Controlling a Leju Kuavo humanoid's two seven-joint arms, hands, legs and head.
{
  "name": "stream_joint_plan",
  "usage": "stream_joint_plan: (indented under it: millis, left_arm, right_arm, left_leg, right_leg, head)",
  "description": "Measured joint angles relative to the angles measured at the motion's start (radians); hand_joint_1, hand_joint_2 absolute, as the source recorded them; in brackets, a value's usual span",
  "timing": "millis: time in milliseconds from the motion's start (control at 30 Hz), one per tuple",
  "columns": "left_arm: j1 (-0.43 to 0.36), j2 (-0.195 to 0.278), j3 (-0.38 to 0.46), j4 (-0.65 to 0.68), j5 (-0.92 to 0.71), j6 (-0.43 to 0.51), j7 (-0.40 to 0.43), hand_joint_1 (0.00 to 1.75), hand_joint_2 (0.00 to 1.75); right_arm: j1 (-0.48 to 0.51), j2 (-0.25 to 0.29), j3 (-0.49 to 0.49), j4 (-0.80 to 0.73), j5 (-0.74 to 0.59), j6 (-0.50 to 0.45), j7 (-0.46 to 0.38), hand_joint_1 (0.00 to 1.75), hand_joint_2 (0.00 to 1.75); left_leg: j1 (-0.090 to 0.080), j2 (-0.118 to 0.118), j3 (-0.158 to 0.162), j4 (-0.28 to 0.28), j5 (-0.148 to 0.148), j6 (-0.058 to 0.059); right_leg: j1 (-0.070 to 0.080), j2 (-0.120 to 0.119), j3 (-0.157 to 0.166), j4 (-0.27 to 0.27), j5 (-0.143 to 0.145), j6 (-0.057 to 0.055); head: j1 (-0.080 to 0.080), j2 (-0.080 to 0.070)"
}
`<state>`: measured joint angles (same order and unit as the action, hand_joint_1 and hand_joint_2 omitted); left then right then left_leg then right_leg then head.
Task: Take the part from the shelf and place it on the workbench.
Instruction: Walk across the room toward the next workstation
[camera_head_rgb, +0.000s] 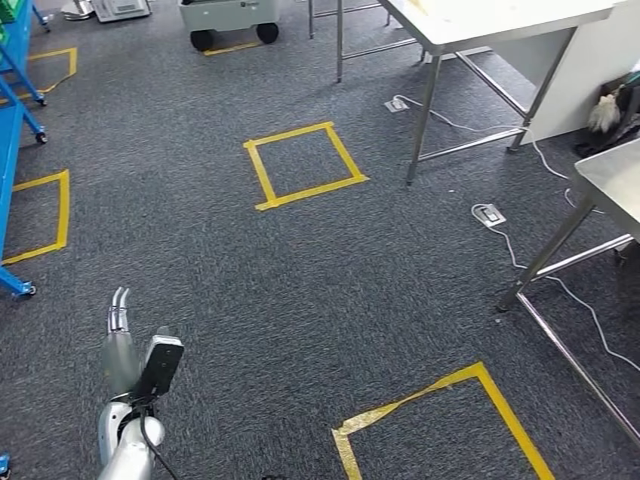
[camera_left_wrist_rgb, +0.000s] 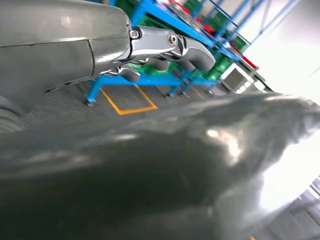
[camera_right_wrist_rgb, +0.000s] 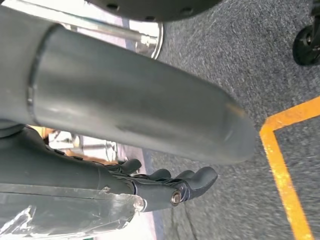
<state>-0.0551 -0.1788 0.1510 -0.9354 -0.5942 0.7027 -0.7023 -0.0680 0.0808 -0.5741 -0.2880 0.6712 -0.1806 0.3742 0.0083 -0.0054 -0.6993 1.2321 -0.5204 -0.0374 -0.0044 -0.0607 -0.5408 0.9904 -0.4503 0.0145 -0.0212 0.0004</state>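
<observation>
Carpet floor (camera_head_rgb: 226, 260) takes most of the head view, with yellow tape squares (camera_head_rgb: 305, 165) on it. Steel benches: one far right (camera_head_rgb: 490, 25), another at the right edge (camera_head_rgb: 615, 180). Blue shelf (camera_head_rgb: 11, 120) sits at the far left edge, cut off. White cart (camera_head_rgb: 226, 18) far centre. Cables (camera_head_rgb: 528, 270) run under the benches.

Left hand (camera_head_rgb: 119, 335) hangs low at near left, fingers straight and apart, nothing in it. Right hand (camera_right_wrist_rgb: 166, 182) hangs over the carpet, fingers loosely stretched, empty.

The part: can't find it in any view; judged to be still on the shelf.

Step in hand, as a judgement: approach the shelf, pick not begun. To do it well: turn left until the shelf fills the head view, stop square to it, keep feet off the shelf's castors, raise an arm only once the part is in sight. Keep the cables in mind for the later walk to a bench.

View differences: left wrist view shows the shelf (camera_left_wrist_rgb: 177, 30) with green bins (camera_left_wrist_rgb: 222, 65) and a tape square at its foot; head view cuts the shelf off. Right wrist view shows a tape corner (camera_right_wrist_rgb: 281, 150) and a black wheel (camera_right_wrist_rgb: 305, 45) close by, neither identifiable in the head view.
</observation>
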Motion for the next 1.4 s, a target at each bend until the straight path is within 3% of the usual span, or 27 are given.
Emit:
stream_joint_plan:
  millis: [67,100,167,233,300,367,433,467,533,600,633,667,733,767,800,900,933,967,1000,1067,1100,1133,1167,1233,1267,1333,1400]
  left_arm:
    - [-0.002,-0.004,0.01,0.0,-0.015,0.0,0.0,0.0,0.0]
    - [-0.005,-0.007,0.014,0.0,-0.024,0.0,0.0,0.0,0.0]
    - [-0.008,-0.011,0.024,0.0,-0.037,0.0,0.0,0.0,0.0]
    - [-0.004,-0.013,0.036,0.0,-0.044,0.0,0.0,0.0,0.0]
    - [-0.004,-0.016,0.044,0.0,-0.051,0.001,0.0,0.0,0.0]
    - [-0.009,-0.022,0.051,0.0,-0.058,0.001,0.0,0.0,0.0]
    - [-0.01,-0.026,0.056,0.0,-0.065,0.001,0.0,0.0,0.0]
    - [-0.009,-0.027,0.059,0.0,-0.071,0.001,0.0,0.0,0.0]
    - [-0.009,-0.029,0.065,0.0,-0.083,0.001,0.0,0.0,0.0]
    - [-0.011,-0.033,0.071,0.0,-0.093,0.001,0.0,0.0,0.0]
    - [-0.012,-0.035,0.074,0.0,-0.098,0.001,0.0,0.0,0.0]
    - [-0.012,-0.037,0.077,0.0,-0.102,0.001,0.0,0.0,0.0]
    - [-0.01,-0.039,0.085,-0.001,-0.106,0.002,0.0,0.0,0.0]
    - [-0.008,-0.038,0.088,-0.001,-0.107,0.002,0.0,0.0,0.0]
    - [-0.007,-0.038,0.091,-0.001,-0.107,0.002,0.0,0.0,0.0]
    - [-0.012,-0.041,0.095,-0.001,-0.115,0.002,0.0,0.0,0.0]
    - [-0.013,-0.043,0.097,-0.001,-0.122,0.002,0.0,0.0,0.0]
    - [-0.013,-0.044,0.101,-0.001,-0.129,0.002,0.0,0.0,0.0]
    - [-0.013,-0.044,0.105,0.0,-0.132,0.002,0.003,0.0,0.0]
    - [-0.014,-0.044,0.108,0.004,-0.12,0.002,0.017,0.0,0.0]
    - [-0.016,-0.044,0.105,0.007,-0.111,0.002,0.025,0.0,0.0]
    - [-0.02,-0.043,0.099,0.01,-0.102,0.001,0.031,0.0,0.0]
    - [-0.023,-0.042,0.094,0.013,-0.098,0.001,0.033,0.0,0.0]
    - [-0.025,-0.037,0.087,0.017,-0.091,0.001,0.037,0.0,0.0]
    - [-0.021,-0.033,0.083,0.019,-0.083,0.001,0.042,0.0,0.0]
    - [-0.017,-0.026,0.073,0.023,-0.061,0.002,0.051,0.0,0.0]
    - [-0.015,-0.022,0.053,0.025,-0.045,0.002,0.054,0.0,0.0]
  right_arm:
    - [-0.002,0.0,0.0,0.0,0.001,0.001,0.0,0.0,0.0]
    - [-0.003,0.0,0.0,0.0,0.002,0.001,0.0,0.0,0.0]
    - [-0.006,0.0,0.0,0.0,0.003,0.002,0.0,0.0,0.0]
    - [-0.009,0.0,0.0,0.0,0.003,0.002,0.0,0.0,0.0]
    - [-0.011,0.001,0.0,0.0,0.004,0.002,0.0,0.0,0.0]
    - [-0.01,0.002,0.0,0.0,0.004,0.002,0.0,0.0,0.0]
    - [-0.008,0.002,0.0,0.0,0.004,0.002,0.0,0.0,0.0]
    - [-0.007,0.002,0.0,0.0,0.004,0.002,0.0,0.0,0.0]
    - [-0.007,0.002,0.0,0.0,0.004,0.002,0.0,0.0,0.0]
    - [-0.01,0.002,0.0,0.0,0.005,0.003,0.0,0.0,0.0]
    - [-0.012,0.002,0.0,0.0,0.006,0.003,0.0,0.0,0.0]
    - [-0.014,0.002,0.0,0.0,0.006,0.003,0.0,0.0,0.0]
    - [-0.018,0.002,0.0,0.0,0.007,0.003,0.0,0.0,0.0]
    - [-0.02,0.002,0.0,0.0,0.007,0.003,0.0,0.0,0.0]
    - [-0.021,0.002,0.0,0.0,0.007,0.004,0.0,0.0,0.0]
    - [-0.016,0.003,0.0,0.0,0.008,0.005,0.0,0.0,0.0]
    - [-0.014,0.003,0.0,0.0,0.008,0.005,0.0,0.0,0.0]
    - [-0.013,0.003,0.0,0.0,0.008,0.005,0.001,0.0,0.0]
    - [-0.013,0.003,0.0,0.0,0.009,0.005,0.002,0.0,0.0]
    - [-0.014,0.004,0.0,0.0,0.01,0.005,0.003,0.0,0.0]
    - [-0.014,0.004,0.0,-0.001,0.01,0.005,0.003,0.0,0.0]
    - [-0.014,0.004,0.0,-0.001,0.01,0.006,0.003,0.0,0.0]
    - [-0.014,0.004,0.0,-0.002,0.011,0.006,0.003,0.0,0.0]
    - [-0.016,0.005,0.0,-0.002,0.012,0.007,0.003,0.0,0.0]
    - [-0.018,0.006,0.0,-0.002,0.012,0.008,0.003,0.0,0.0]
    - [-0.019,0.008,0.0,-0.002,0.012,0.009,0.001,0.0,0.0]
    - [-0.015,0.008,0.0,-0.002,0.012,0.01,-0.002,0.0,0.0]
  left_leg:
    - [0.002,0.035,0.082,-0.13,0.055,-0.005]
    - [0.001,0.051,0.114,-0.187,0.073,-0.001]
    - [-0.004,0.064,0.135,-0.235,0.083,0.013]
    - [-0.008,0.04,0.126,-0.237,0.091,0.035]
    - [-0.007,0.019,0.115,-0.239,0.103,0.053]
    - [-0.008,-0.003,0.1,-0.239,0.116,0.064]
    - [-0.011,-0.029,0.082,-0.239,0.131,0.069]
    - [-0.014,-0.043,0.071,-0.239,0.14,0.069]
    - [-0.016,-0.071,0.05,-0.239,0.159,0.066]
    - [-0.016,-0.097,0.033,-0.238,0.179,0.059]
    - [-0.016,-0.108,0.028,-0.239,0.188,0.054]
    - [-0.015,-0.117,0.025,-0.241,0.198,0.048]
    - [-0.01,-0.136,0.023,-0.248,0.217,0.034]
    - [-0.01,-0.129,0.018,-0.245,0.211,0.029]
    - [-0.011,-0.11,0.008,-0.228,0.185,0.025]
    - [-0.011,-0.028,-0.037,-0.068,0.031,0.014]
    - [-0.007,-0.016,-0.047,-0.008,0.003,0.009]
    - [-0.002,-0.009,-0.045,0.03,0.002,0.004]
    - [0.003,-0.003,-0.03,0.04,0.022,-0.002]
    - [0.011,0.028,0.052,-0.041,0.07,-0.015]
    - [0.013,0.055,0.111,-0.112,0.071,-0.02]
    - [0.013,0.078,0.162,-0.179,0.057,-0.017]
    - [0.012,0.093,0.195,-0.227,0.038,-0.009]
    - [0.008,0.075,0.212,-0.258,0.015,0.019]
    - [0.008,0.061,0.214,-0.258,0.014,0.03]
    - [0.008,0.03,0.223,-0.257,0.012,0.047]
    - [0.005,0.0,0.229,-0.257,0.009,0.057]
  right_leg:
    - [0.0,-0.026,-0.002,0.003,0.0,0.007]
    - [0.002,-0.037,-0.005,0.008,-0.001,0.012]
    - [0.006,-0.057,-0.008,0.015,-0.002,0.023]
    - [0.004,-0.072,-0.01,0.017,-0.001,0.033]
    - [-0.002,-0.033,-0.025,0.051,-0.039,0.043]
    - [-0.003,0.032,-0.064,0.16,-0.119,0.045]
    - [-0.001,0.056,-0.103,0.278,-0.18,0.041]
    - [0.0,0.059,-0.104,0.299,-0.184,0.037]
    - [0.003,0.068,-0.051,0.227,-0.146,0.026]
    - [0.005,0.109,0.037,0.086,-0.105,0.015]
    - [0.007,0.127,0.063,0.038,-0.094,0.014]
    - [0.009,0.138,0.075,0.015,-0.09,0.015]
    - [0.013,0.122,0.067,0.008,-0.075,0.011]
    - [0.013,0.109,0.062,0.004,-0.065,0.004]
    - [0.011,0.095,0.056,0.0,-0.053,-0.003]
    - [0.01,0.046,0.025,-0.003,-0.018,-0.013]
    - [0.009,0.029,0.012,-0.003,-0.008,-0.011]
    - [0.007,0.012,-0.003,-0.002,0.0,-0.008]
    - [0.005,-0.004,-0.018,-0.002,0.007,-0.005]
    - [-0.001,-0.033,-0.039,0.0,0.015,0.006]
    - [-0.002,-0.046,-0.046,0.003,0.016,0.013]
    - [-0.002,-0.061,-0.048,0.007,0.017,0.021]
    - [-0.001,-0.074,-0.046,0.01,0.018,0.029]
    - [-0.008,-0.093,-0.037,0.022,0.027,0.047]
    - [-0.015,-0.082,-0.036,0.029,0.029,0.055]
    - [-0.025,-0.021,-0.064,0.084,0.008,0.065]
    - [-0.025,0.04,-0.139,0.207,-0.037,0.068]
  head:
    - [-0.001,0.0]
    - [-0.001,0.0]
    - [0.0,0.0]
    - [0.0,0.0]
    - [0.002,0.0]
    - [0.004,0.0]
    - [0.005,0.0]
    - [0.005,0.0]
    - [0.005,0.0]
    - [0.004,0.0]
    - [0.005,0.0]
    - [0.005,0.0]
    - [0.006,0.0]
    - [0.006,0.0]
    - [0.005,0.0]
    - [0.003,0.0]
    - [0.003,0.0]
    - [0.003,0.0]
    - [0.003,0.0]
    - [0.003,0.0]
    - [0.001,0.0]
    - [0.0,0.0]
    - [0.0,0.0]
    - [0.001,0.0]
    - [0.001,0.0]
    - [0.002,0.0]
    - [0.006,0.0]
